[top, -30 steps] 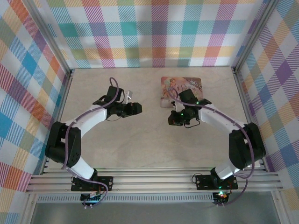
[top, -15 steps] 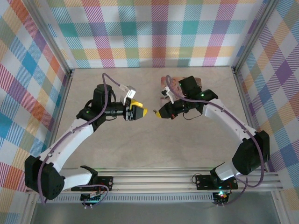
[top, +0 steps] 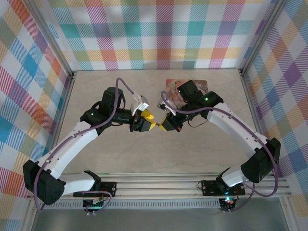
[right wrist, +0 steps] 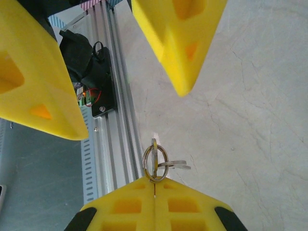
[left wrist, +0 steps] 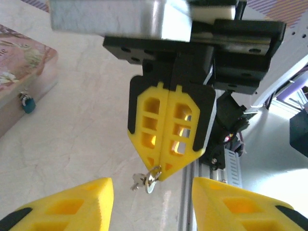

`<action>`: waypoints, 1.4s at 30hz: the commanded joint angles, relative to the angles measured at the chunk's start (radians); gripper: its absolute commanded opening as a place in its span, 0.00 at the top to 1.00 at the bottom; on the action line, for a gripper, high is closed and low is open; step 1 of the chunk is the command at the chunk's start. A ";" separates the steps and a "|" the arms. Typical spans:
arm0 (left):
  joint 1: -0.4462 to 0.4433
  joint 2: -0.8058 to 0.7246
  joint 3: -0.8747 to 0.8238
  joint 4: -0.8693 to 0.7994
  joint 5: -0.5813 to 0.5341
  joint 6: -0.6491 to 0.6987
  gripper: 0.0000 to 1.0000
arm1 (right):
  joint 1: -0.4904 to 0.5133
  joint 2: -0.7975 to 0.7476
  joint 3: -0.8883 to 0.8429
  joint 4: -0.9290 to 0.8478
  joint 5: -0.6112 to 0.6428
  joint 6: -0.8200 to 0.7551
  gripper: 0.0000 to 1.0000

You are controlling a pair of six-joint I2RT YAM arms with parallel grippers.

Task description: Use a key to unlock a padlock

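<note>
Just on the near side of the pink picture-printed rectangular tin (left wrist: 21, 57), the right gripper (left wrist: 161, 175) is clamped together on a silver key ring (right wrist: 155, 166) carrying small keys. Facing it, the left gripper (right wrist: 130, 113) stands spread and empty. The tiny brass-and-blue padlock (left wrist: 26, 102) rests against the tin's side wall.

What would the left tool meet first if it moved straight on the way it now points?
Most likely the key ring pinched at the tip of the shut right tool, which faces the open left tool tip to tip; exact depth is unclear.
</note>
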State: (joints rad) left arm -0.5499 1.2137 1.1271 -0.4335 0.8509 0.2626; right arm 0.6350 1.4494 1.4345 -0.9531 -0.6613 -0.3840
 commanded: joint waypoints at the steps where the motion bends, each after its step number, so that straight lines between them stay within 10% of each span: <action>1: -0.017 0.004 0.023 -0.045 0.046 0.026 0.56 | 0.008 -0.048 -0.001 -0.013 -0.009 -0.052 1.00; 13: -0.034 0.086 0.053 -0.005 0.045 -0.134 0.55 | 0.029 -0.061 -0.006 -0.036 0.003 -0.072 1.00; 19: -0.039 0.130 0.072 -0.018 0.123 -0.135 0.99 | 0.030 -0.064 -0.019 -0.031 0.003 -0.060 1.00; 24: -0.039 0.135 0.065 -0.022 0.120 -0.144 1.00 | 0.030 -0.070 -0.038 0.010 0.022 -0.025 1.00; 29: -0.038 0.109 0.019 0.051 0.028 -0.220 1.00 | 0.011 -0.147 -0.127 0.222 0.156 0.184 0.46; 42: -0.005 0.083 -0.138 0.476 -0.163 -0.622 1.00 | -0.176 -0.254 -0.356 0.630 0.006 0.795 0.58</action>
State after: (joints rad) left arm -0.5648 1.3304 1.0042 -0.1089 0.7364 -0.2344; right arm 0.4549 1.1893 1.1042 -0.4416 -0.5983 0.2543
